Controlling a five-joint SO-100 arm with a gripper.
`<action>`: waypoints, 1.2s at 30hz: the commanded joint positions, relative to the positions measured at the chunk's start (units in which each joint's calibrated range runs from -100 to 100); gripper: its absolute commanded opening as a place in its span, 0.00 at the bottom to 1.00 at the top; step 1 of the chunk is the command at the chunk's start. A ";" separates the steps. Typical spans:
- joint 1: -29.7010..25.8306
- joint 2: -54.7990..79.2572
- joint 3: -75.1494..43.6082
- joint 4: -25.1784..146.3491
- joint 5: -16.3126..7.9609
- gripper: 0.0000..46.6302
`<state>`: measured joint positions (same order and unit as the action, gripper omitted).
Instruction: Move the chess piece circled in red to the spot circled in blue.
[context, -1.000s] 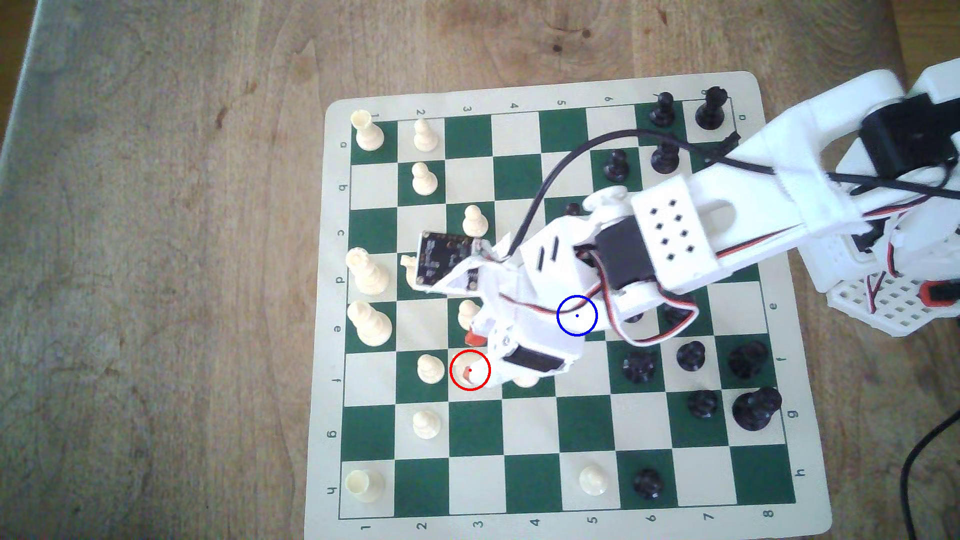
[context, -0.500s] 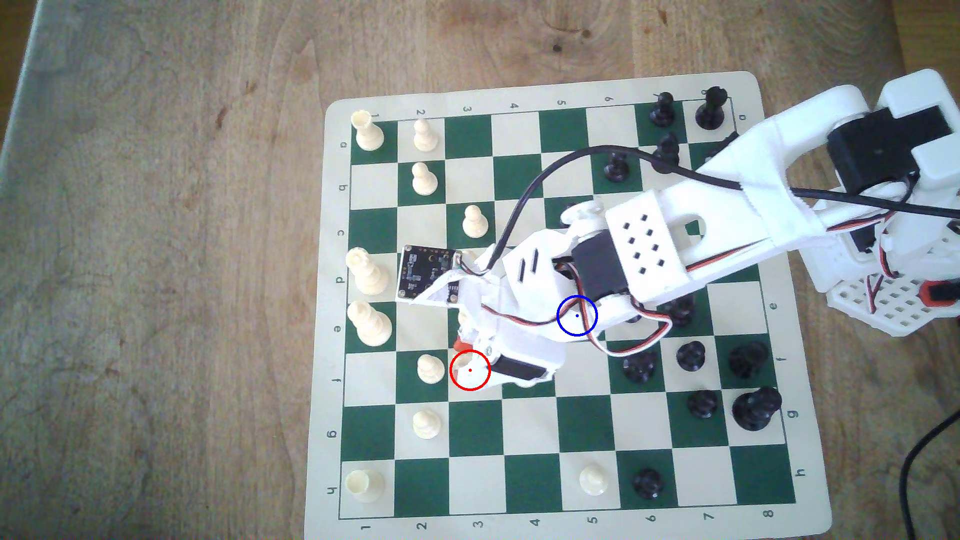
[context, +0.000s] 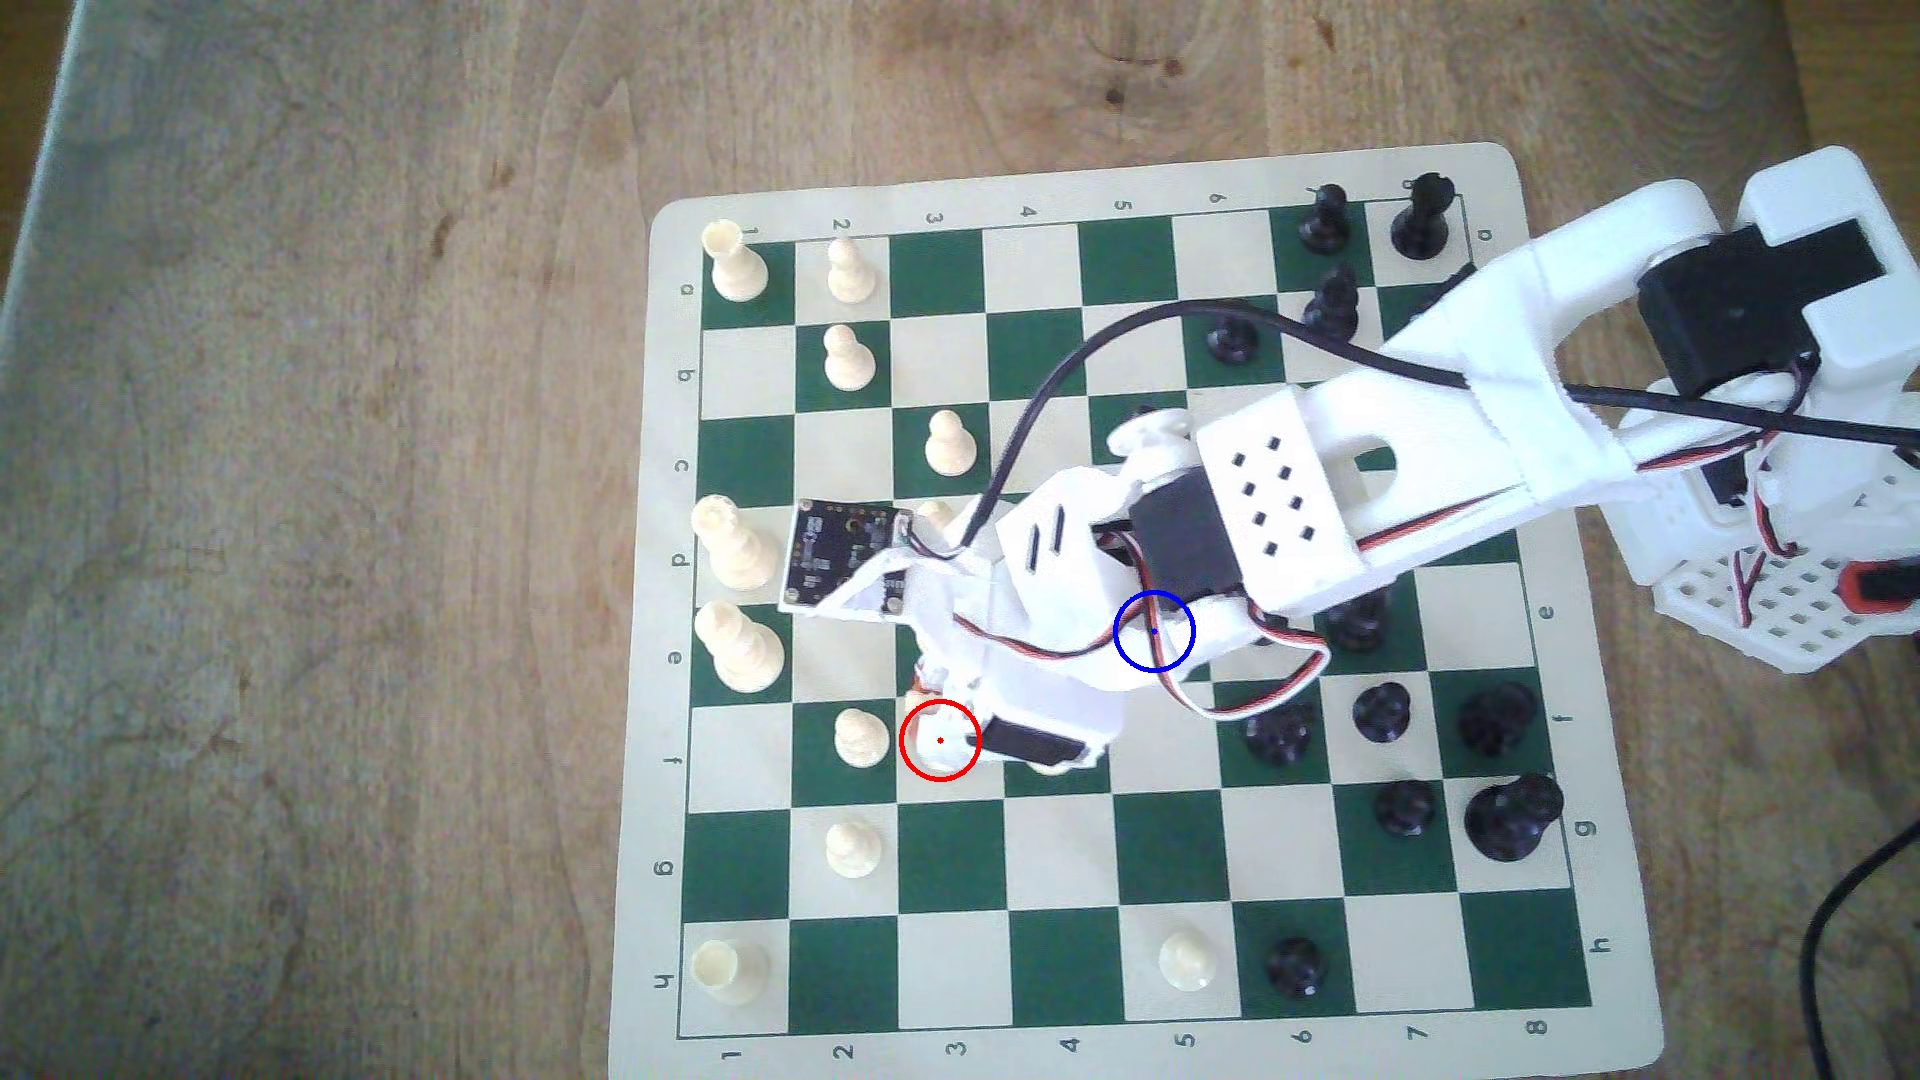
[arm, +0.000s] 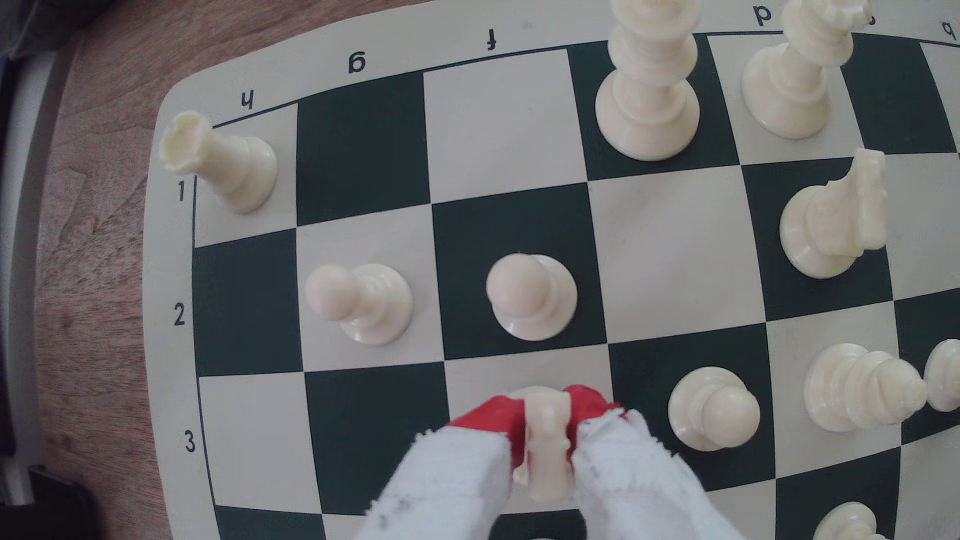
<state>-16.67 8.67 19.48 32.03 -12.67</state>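
Observation:
In the wrist view the cream chess piece (arm: 545, 446) with the lumpy top stands on a cream square in row 3. My gripper (arm: 545, 418) is shut on it, a red fingertip (arm: 488, 418) pressed to each side. In the exterior view the red ring marks this piece (context: 923, 739), which is mostly covered by my gripper (context: 938, 717). The blue ring (context: 1116, 630) is drawn over my wrist, to the exterior view's right of the piece. The square it marks is hidden under the arm.
Cream pawns stand close by: one (arm: 530, 296) ahead of the fingers, one (arm: 714, 407) beside them, a third (arm: 358, 301) further off. Two tall cream pieces (context: 738, 644) stand at the board's left edge in the exterior view. Black pieces (context: 1382, 711) crowd its right.
The arm has moved only a little towards the exterior view's left, over the ringed piece. The red fingertip, earlier apart from the piece, has drawn in against it.

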 joint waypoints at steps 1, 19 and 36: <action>0.91 -10.79 -6.60 3.19 0.29 0.01; -2.46 -48.82 25.22 7.44 2.88 0.01; -0.89 -60.62 46.62 3.84 5.03 0.01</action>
<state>-18.66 -49.06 66.11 38.01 -8.08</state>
